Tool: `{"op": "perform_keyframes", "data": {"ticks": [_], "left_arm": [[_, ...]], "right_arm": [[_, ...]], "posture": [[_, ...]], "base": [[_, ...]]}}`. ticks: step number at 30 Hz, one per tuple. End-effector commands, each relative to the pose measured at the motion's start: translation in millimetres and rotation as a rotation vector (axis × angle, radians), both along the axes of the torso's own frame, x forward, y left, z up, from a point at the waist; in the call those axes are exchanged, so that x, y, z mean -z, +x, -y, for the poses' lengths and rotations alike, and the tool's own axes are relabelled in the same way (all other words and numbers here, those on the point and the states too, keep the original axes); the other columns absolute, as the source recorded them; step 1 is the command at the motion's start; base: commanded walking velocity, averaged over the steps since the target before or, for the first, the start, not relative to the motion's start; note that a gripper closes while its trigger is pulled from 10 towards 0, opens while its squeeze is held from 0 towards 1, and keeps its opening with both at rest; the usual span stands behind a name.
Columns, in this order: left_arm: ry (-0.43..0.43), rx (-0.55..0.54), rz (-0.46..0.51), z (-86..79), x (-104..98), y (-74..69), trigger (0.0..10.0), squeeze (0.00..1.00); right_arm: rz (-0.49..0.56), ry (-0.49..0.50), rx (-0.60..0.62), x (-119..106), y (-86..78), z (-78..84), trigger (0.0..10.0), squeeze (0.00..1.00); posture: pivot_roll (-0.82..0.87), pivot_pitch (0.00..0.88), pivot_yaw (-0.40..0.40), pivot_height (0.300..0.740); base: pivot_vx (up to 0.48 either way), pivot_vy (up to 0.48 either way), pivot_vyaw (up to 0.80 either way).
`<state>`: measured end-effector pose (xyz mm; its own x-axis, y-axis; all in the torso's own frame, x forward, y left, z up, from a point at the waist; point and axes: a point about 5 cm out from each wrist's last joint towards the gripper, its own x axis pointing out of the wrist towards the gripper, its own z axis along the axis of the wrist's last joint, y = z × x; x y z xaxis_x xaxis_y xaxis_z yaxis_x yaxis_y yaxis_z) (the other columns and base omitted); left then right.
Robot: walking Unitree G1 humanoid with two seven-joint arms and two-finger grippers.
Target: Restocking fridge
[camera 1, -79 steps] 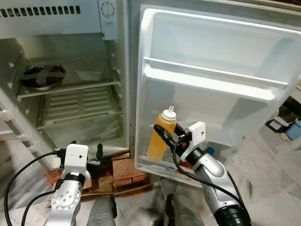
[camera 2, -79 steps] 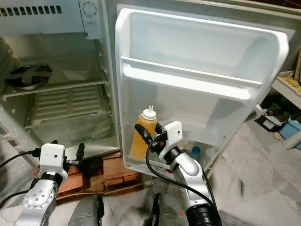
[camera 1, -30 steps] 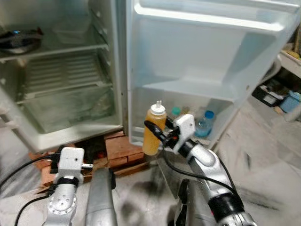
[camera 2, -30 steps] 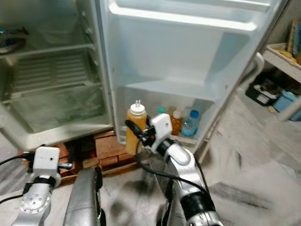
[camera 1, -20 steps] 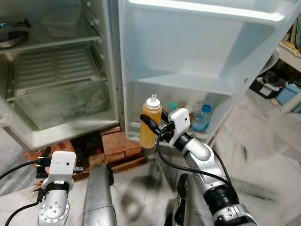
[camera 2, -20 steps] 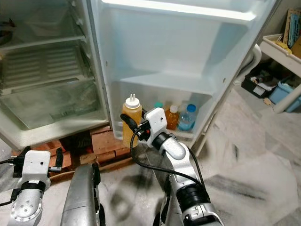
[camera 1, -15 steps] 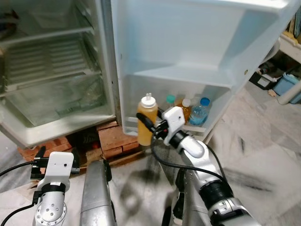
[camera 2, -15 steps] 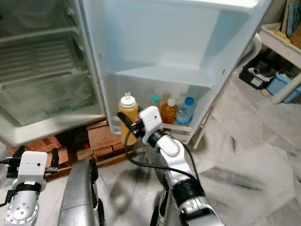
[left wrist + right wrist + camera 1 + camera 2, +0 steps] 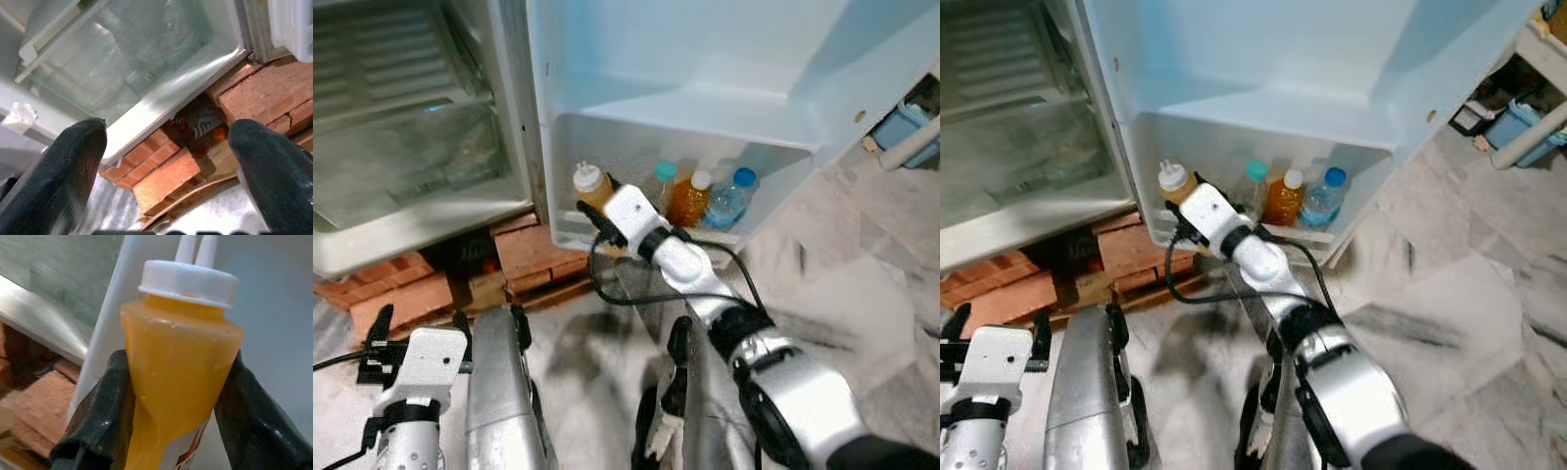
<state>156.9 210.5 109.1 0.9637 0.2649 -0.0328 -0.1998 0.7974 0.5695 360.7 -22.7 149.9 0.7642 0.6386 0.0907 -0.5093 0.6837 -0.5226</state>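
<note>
The right tool [image 9: 171, 396], clamped on the squeeze bottle [image 9: 176, 377], holds it upright, 2 nozzles up.

Four bottles [image 9: 689, 199] (one squeeze-type [image 9: 591, 185])

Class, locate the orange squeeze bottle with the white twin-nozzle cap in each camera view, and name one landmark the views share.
Left eye view: orange squeeze bottle with white twin-nozzle cap, left end of the white door shelf, held by the right gripper.
Right eye view: same spot.
Right wrist view: centre, between the black fingers.
Left wrist view: not in it.
Shared landmark: the red bricks.
</note>
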Motion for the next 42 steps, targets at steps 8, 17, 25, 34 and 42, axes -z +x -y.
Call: {"op": "perform_keyframes", "data": {"ticks": [8, 17, 25, 34, 42], "left_arm": [[0.017, -0.019, -0.045, -1.8, -5, -17.9, 10.0, 0.0], [0.016, -0.021, -0.057, 0.5, -6, -20.2, 10.0, 0.0], [0.023, -0.015, -0.058, -1.2, -7, -17.8, 10.0, 0.0], [0.022, -0.002, -0.056, 2.0, -7, -17.0, 10.0, 0.0], [0.044, 0.033, -0.049, 7.8, -16, -26.6, 10.0, 0.0]], "right_arm": [[0.244, -0.047, -0.023, -26, -0.7, -13.6, 10.0, 0.0], [0.483, 0.006, -0.056, -39, -13.7, -12.3, 10.0, 0.0], [0.672, 0.066, -0.064, -64, -18.9, -9.8, 10.0, 0.0], [0.57, -0.076, 0.037, -24, -14.2, -9.3, 10.0, 0.0], [0.569, -0.218, 0.049, -1, -17.3, -16.0, 10.0, 0.0]], "posture": [[0.26, 0.398, -0.155, 0.503], [0.26, 0.403, -0.151, 0.503], [0.26, 0.4, -0.13, 0.503], [0.29, 0.403, -0.134, 0.503], [0.32, 0.454, -0.136, 0.503]], "base": [[0.0, 0.0, 0.0], [0.0, 0.0, 0.0], [0.0, 0.0, 0.0], [0.0, 0.0, 0.0], [0.0, 0.0, 0.0]]}}
